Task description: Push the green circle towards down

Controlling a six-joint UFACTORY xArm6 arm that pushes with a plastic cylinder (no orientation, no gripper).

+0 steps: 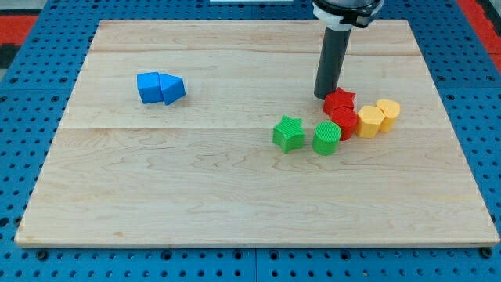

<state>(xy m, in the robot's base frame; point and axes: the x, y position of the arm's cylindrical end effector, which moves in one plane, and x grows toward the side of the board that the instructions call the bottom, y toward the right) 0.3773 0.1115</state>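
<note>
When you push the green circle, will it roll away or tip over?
Probably neither: the green circle stands on its flat end and looks squat, so it should slide. It touches a red block, which may nudge it sideways. My tip is behind both, beside the red star.

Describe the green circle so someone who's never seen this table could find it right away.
On the wooden board, look right of centre to the cluster of blocks in front of my tip. The green circle sits at the cluster's lower edge, touching the red circle. Unlike the green star to its left, it is a round cylinder.
</note>
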